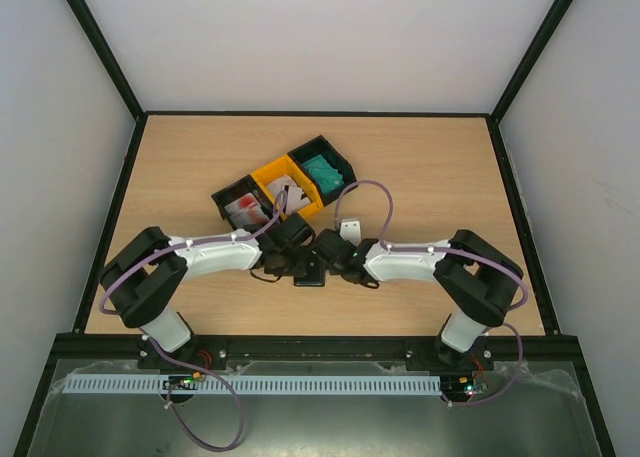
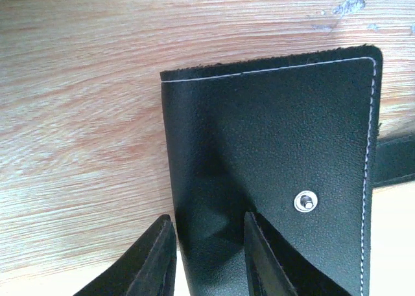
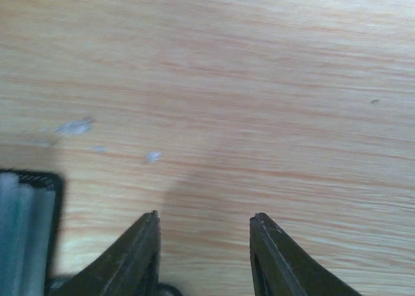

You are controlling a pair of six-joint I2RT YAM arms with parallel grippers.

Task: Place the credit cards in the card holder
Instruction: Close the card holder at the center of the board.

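Right now the small black folding card holder (image 2: 272,134), w/ white stitching and a metal snap stud, sits on the light wooden table (image 3: 259,82) approx. mid-table, between the two arm tips. Left gripper (image 2: 207,217) has narrow jaws straddling the holder's side edge: one finger off the edge, the other over the black face. Can't tell if it's truly pinched. Right gripper (image 3: 204,215) is just beside it, over bare wood, jaws apart w/ nothing between. Just behind the arms, three plastic bins in a slanted row: black bin (image 1: 228,195) w/ red-and-white credit cards (image 1: 247,212), yellow bin (image 1: 268,170) w/ white cards (image 1: 285,189), far black bin (image 1: 320,142) w/ teal cards (image 1: 322,169).
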